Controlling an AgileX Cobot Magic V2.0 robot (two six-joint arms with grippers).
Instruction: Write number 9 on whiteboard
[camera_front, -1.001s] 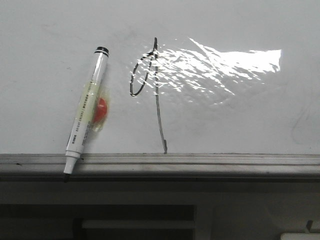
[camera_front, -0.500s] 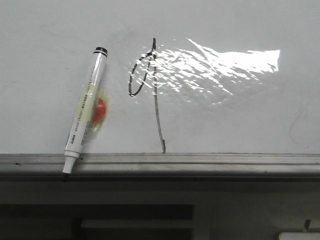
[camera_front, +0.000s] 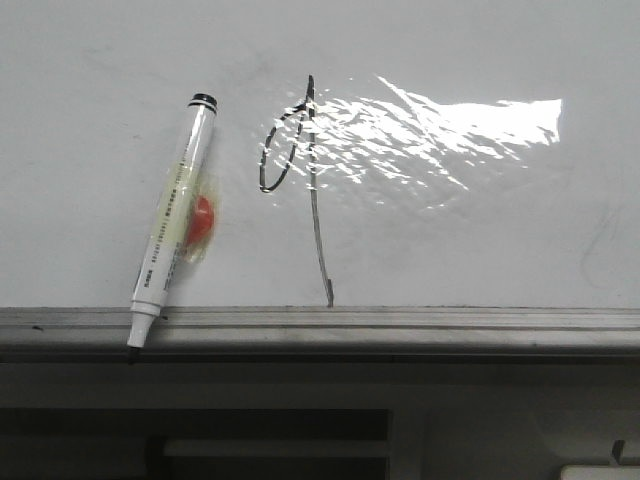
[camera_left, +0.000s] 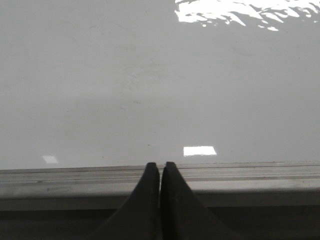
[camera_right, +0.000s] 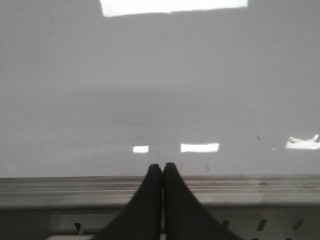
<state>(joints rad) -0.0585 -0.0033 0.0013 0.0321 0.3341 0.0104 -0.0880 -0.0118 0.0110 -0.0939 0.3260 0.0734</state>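
Note:
The whiteboard (camera_front: 470, 250) fills the front view. On it stands a thin black number 9 (camera_front: 313, 190): a narrow slanted loop and a long straight tail down to the grey edge rail (camera_front: 400, 325). A white marker pen (camera_front: 172, 225) with a red and yellow patch lies slanted to the left of the figure, its black tip over the rail. No gripper shows in the front view. My left gripper (camera_left: 160, 166) is shut and empty over the rail. My right gripper (camera_right: 162, 166) is shut and empty over the rail too.
A wrinkled reflective film patch (camera_front: 420, 135) glares to the right of the figure. Faint grey smudges mark the board at the right (camera_front: 600, 240). Below the rail is a dark frame with slots (camera_front: 270, 440).
Nothing has moved on the board. The view shifted slightly and came back.

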